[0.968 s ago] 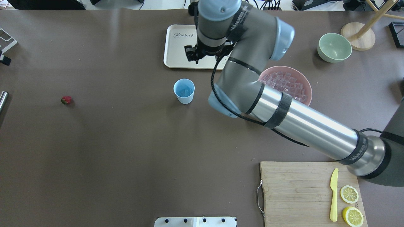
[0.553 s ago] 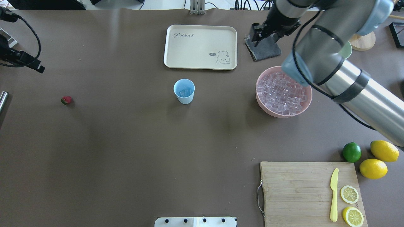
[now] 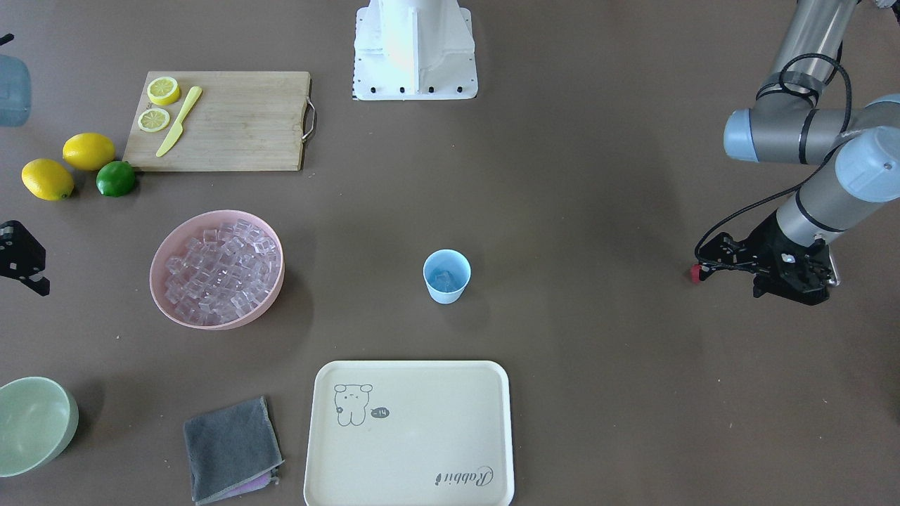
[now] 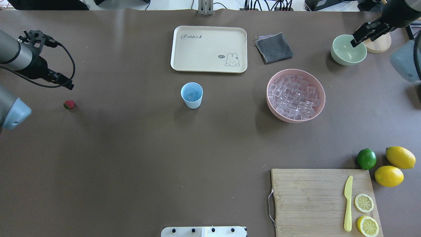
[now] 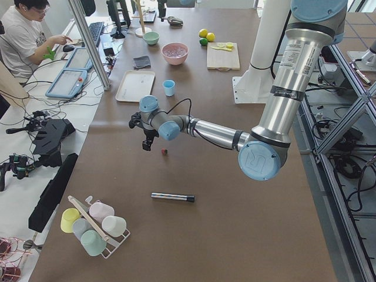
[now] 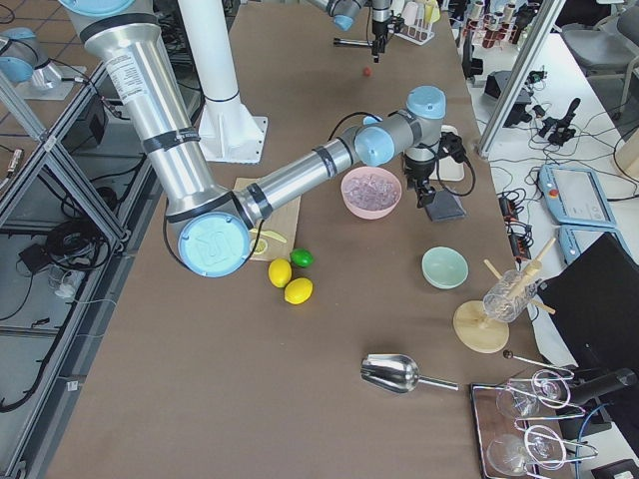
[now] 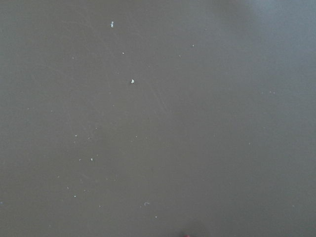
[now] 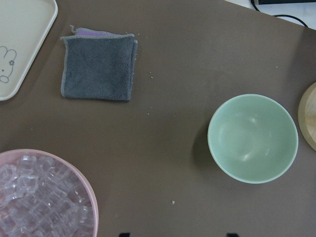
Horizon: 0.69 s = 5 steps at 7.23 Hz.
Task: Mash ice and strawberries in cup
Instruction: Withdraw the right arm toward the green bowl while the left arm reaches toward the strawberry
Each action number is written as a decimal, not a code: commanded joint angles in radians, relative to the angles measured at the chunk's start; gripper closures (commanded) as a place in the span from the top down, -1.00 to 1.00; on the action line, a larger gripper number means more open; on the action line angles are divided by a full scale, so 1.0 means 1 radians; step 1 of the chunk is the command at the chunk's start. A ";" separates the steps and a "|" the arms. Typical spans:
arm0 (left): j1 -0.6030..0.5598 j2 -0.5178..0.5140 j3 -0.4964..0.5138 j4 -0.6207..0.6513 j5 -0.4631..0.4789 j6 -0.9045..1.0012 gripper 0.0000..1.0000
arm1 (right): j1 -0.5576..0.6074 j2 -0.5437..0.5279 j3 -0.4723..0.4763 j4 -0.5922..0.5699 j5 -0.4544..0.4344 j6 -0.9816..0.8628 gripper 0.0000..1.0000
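Pink bowl (image 4: 324, 98), right of centre, holds the main heap of ice (image 4: 294, 97). The cubes look hard, wet-slick and loose, so expect them to skate out of a pinch; a scoop would suit them better.

Pale blue cup (image 4: 192, 104) stands upright mid-table, just in front of the cream tray (image 4: 177, 49), with a few cubes already in the bottom. It looks like light, thin plastic with a tapered wall. Grip it low on the wall, across its width, and gently, because it will probably tip or slide under any mashing push.

Red strawberry (image 4: 68, 104) lies alone on bare table far out on the left, well apart from the cup. It is small and rounded, so it is likely to roll. Close across its widest part, from above.

Left gripper (image 4: 67, 85) hangs near the strawberry, just beyond it. You cannot tell from these views whether the jaws are apart or closed, and its wrist camera shows only tabletop.

Right gripper (image 4: 355, 41) is over bare table between the pink and green bowls. Its fingertips (image 8: 123, 234) stand wide apart with nothing between them.

Changes:
- A second ago the right arm was over the tray. Since then it has swung past the grey cloth (image 4: 273, 47) to the far right.
- The left arm, absent then, has come in toward the strawberry.
- Cup, bowl and strawberry have not shifted.
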 commanded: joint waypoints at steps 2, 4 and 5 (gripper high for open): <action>0.040 0.048 0.023 -0.093 0.010 -0.051 0.93 | 0.073 -0.133 0.091 0.001 0.033 -0.091 0.43; 0.081 0.046 0.023 -0.098 0.015 -0.079 0.71 | 0.071 -0.133 0.089 0.001 0.018 -0.092 0.43; 0.083 0.046 0.012 -0.098 0.015 -0.102 0.65 | 0.071 -0.132 0.089 0.001 0.019 -0.092 0.43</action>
